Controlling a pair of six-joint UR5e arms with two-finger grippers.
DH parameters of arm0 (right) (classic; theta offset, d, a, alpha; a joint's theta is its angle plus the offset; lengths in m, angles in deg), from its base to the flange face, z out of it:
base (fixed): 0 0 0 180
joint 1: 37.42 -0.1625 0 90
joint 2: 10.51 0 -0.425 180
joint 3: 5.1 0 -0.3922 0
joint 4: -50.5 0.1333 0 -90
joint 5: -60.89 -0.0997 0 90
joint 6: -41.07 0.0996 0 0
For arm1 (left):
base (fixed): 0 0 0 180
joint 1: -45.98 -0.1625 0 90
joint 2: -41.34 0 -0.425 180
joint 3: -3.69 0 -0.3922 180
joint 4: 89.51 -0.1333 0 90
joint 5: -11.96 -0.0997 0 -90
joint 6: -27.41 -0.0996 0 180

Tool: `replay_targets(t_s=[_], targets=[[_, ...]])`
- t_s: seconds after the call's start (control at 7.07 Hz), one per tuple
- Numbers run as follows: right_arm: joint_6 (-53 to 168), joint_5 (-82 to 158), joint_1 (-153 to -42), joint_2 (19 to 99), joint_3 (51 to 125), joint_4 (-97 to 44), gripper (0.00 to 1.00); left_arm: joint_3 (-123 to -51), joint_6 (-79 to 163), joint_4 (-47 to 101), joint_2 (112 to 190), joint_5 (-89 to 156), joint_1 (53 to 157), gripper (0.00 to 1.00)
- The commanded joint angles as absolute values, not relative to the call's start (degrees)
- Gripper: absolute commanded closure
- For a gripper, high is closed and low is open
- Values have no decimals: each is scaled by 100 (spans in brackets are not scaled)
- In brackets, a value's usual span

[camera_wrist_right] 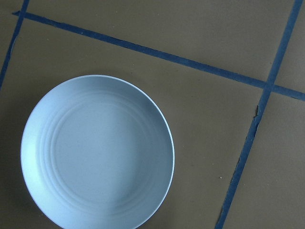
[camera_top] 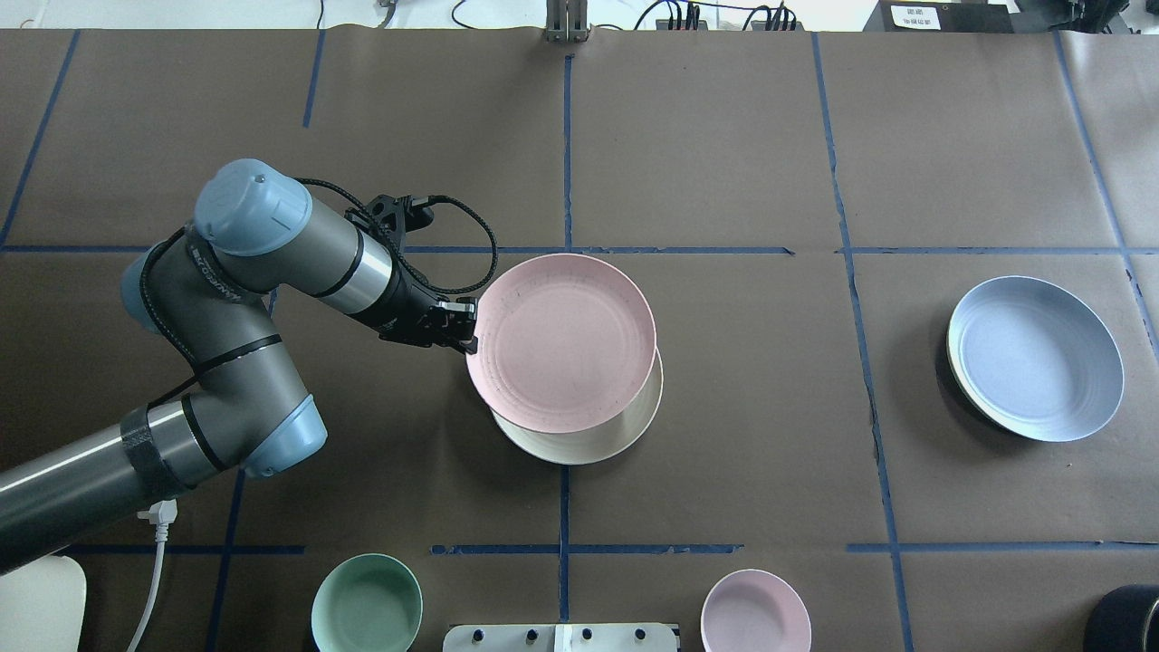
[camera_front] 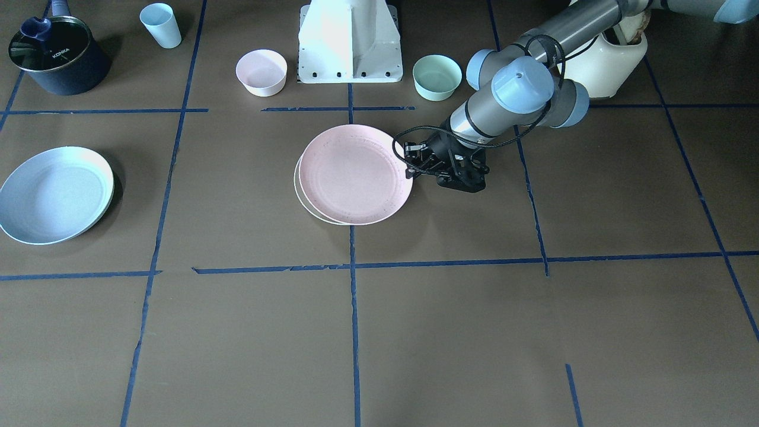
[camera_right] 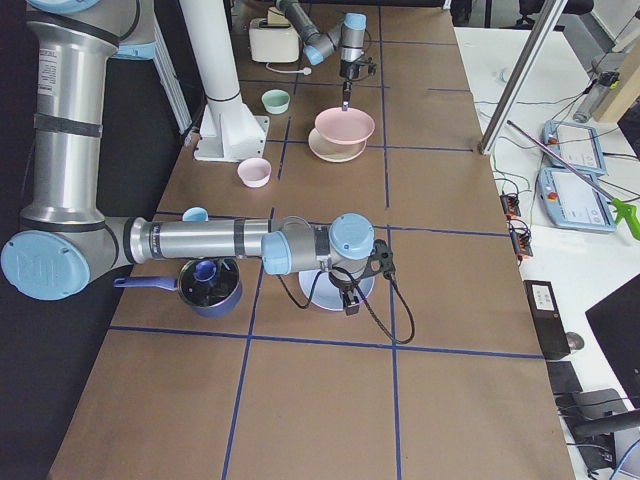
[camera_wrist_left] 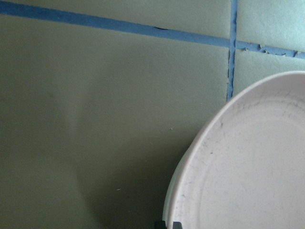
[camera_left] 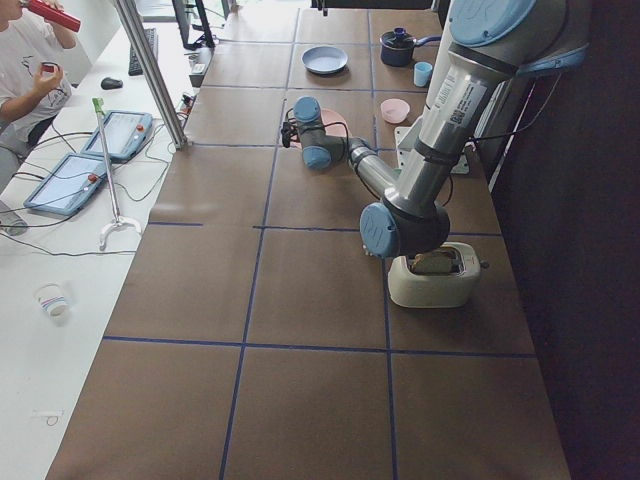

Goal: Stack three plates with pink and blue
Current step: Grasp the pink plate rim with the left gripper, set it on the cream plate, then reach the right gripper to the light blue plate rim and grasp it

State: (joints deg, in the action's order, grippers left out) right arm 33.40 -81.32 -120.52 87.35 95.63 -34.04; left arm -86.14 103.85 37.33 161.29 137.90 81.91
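My left gripper is shut on the near-left rim of the pale pink plate and holds it slightly raised and off-centre over the cream-white plate, which shows as a crescent under it. The left wrist view shows the pink plate's rim close up. The light blue plate lies alone at the table's right, and fills the right wrist view. My right gripper hovers over the blue plate, seen only in the exterior right view; it is open.
A small pink bowl and a mint bowl flank the robot base. A pale blue cup and a dark lidded pot stand at the robot's right. A toaster sits at its left.
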Motion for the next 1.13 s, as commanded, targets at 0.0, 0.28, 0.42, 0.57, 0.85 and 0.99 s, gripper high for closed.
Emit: replay_targets(t_s=[0.0, 0.28, 0.42, 0.57, 0.85, 0.99], targets=[[3386, -8141, -12021, 8740, 9536, -3431, 0, -8587, 10379, 3740, 16158, 13729, 8088, 83], [3395, -8141, -11942, 8749, 9501, -3423, 0, -8648, 10396, 3740, 16149, 13485, 8044, 1], [3700, -8132, -11716, 8758, 9501, -3405, 0, -8848, 10510, 3732, 16114, 13422, 8070, 0], [4112, -8115, -11487, 8767, 9492, -3292, 0, -9016, 10685, 3740, 16096, 13430, 8166, 0], [5321, -8045, -11345, 8767, 8977, -2226, 0, -9131, 10826, 3731, 16087, 13439, 8324, 0], [5886, -7601, -11005, 8793, 8512, -1175, 0, -9140, 10836, 3731, 16070, 13439, 8351, 0]])
